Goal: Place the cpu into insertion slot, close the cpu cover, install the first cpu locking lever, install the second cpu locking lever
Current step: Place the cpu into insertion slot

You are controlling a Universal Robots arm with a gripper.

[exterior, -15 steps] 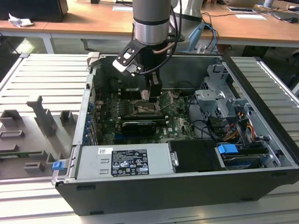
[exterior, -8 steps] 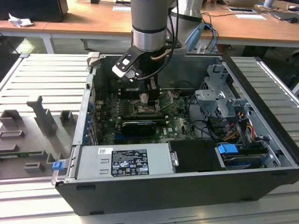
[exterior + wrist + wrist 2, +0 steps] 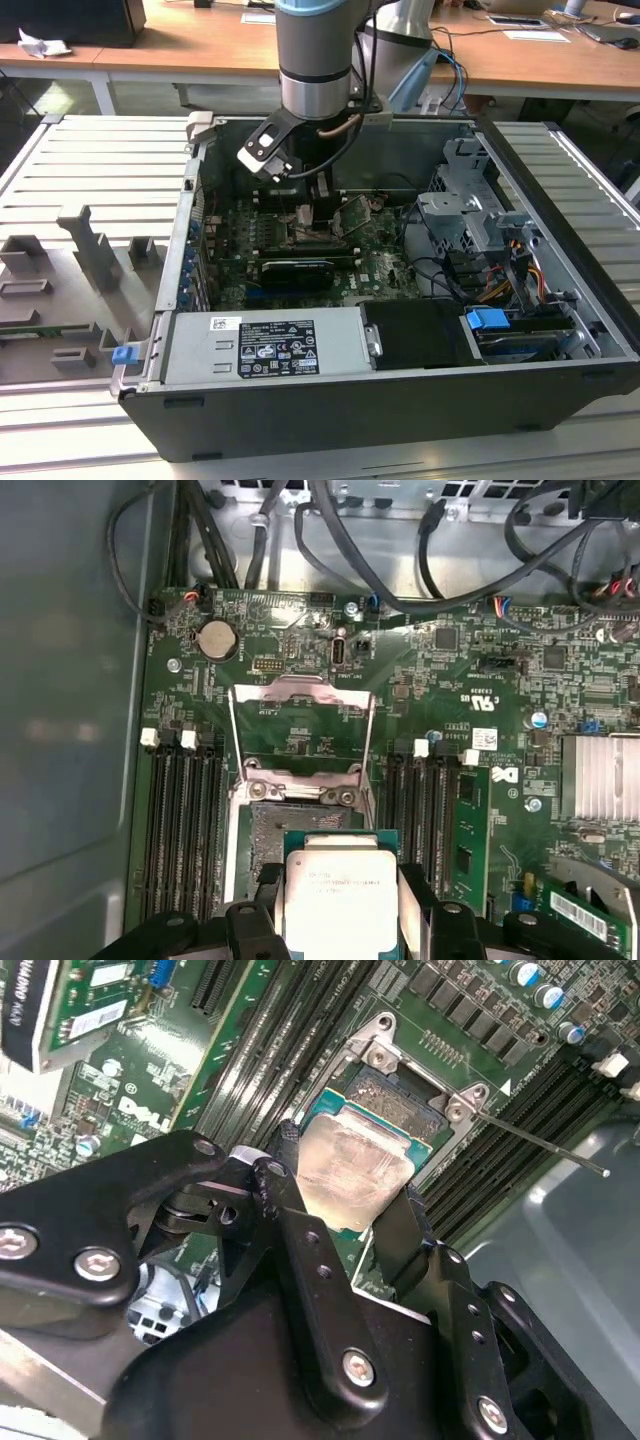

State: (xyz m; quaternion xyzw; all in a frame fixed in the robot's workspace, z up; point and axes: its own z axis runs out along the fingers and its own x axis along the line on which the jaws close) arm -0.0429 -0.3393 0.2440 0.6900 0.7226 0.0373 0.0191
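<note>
In both wrist views the cpu (image 3: pixel 338 895) (image 3: pixel 350 1170), a small square chip with a pale metal face and a green edge, sits between my black fingers (image 3: pixel 253 920). My gripper (image 3: pixel 345 1200) is shut on it. The chip hangs partly over one edge of the insertion slot (image 3: pixel 292 828) (image 3: pixel 400 1100), whose dark centre lies bare. The cpu cover (image 3: pixel 302 688) stands flipped open past the slot. A thin wire locking lever (image 3: pixel 540 1145) sticks out from the socket corner. In the exterior view my gripper (image 3: pixel 318 205) reaches down into the open computer case over the green board.
Black memory slots (image 3: pixel 185 820) flank the socket on both sides. A finned heatsink (image 3: pixel 600 778) and a card lie to one side, with black cables (image 3: pixel 400 550) beyond. In the exterior view, a power supply (image 3: pixel 265 345), drive cage (image 3: pixel 470 215) and case walls hem in the board.
</note>
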